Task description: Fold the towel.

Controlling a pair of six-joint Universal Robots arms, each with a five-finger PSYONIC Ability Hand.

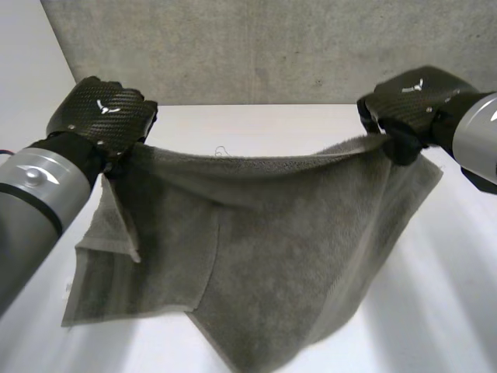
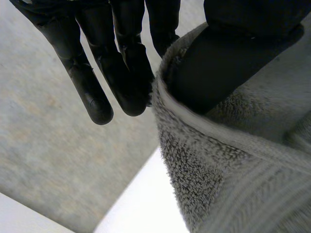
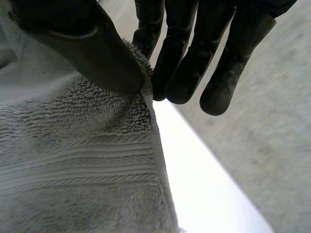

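- Your robot's left hand (image 1: 105,113) pinches one end of the grey towel's (image 1: 272,256) raised edge, thumb against fingers.
- The right hand (image 1: 415,101) pinches the other end likewise.
- The towel sags between them onto the white table (image 1: 458,295), its lowest tip cut off in the head view.

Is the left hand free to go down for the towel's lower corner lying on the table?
Probably not yet: the left hand is pinching one raised corner of the towel, the right hand the other, so it would have to let go first.
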